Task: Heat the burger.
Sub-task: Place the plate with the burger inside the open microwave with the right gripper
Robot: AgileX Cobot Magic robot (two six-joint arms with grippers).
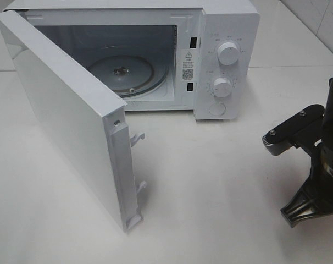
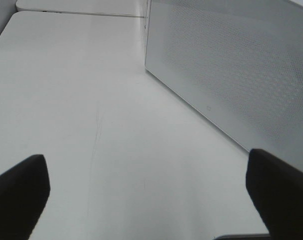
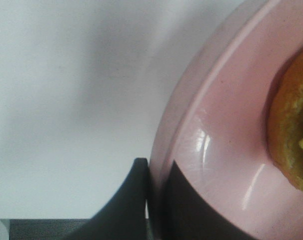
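1. Table (image 1: 210,192): white, bears the microwave
2. Microwave (image 1: 227,22): white, at the back of the table, cavity facing forward; inside it a round glass turntable (image 1: 122,71) lies flat on the floor
3. Door (image 1: 56,110): hinged at the left and swung wide, reaching forward over the table and walling off its left part; latch hooks (image 1: 137,138) jut from the free edge
4. Right arm (image 1: 320,159): black, at the table's right edge, well apart from the microwave, open table between them
5. Plate (image 3: 216,150): pink, round, held above the table; holds the burger (image 3: 291,135), of which only a brown bun edge and a bit of yellow show, in the right wrist view alone
6. Right gripper (image 3: 156,200): clamped together on the plate's rim, one finger outside and one inside
7. Left gripper (image 2: 146,195): fingers (image 2: 19,195) spread wide apart over bare table, holding nothing; the door's outer face stands close ahead
8. Controls: upper knob (image 1: 228,53), lower knob (image 1: 222,87), round button (image 1: 217,109) beneath them
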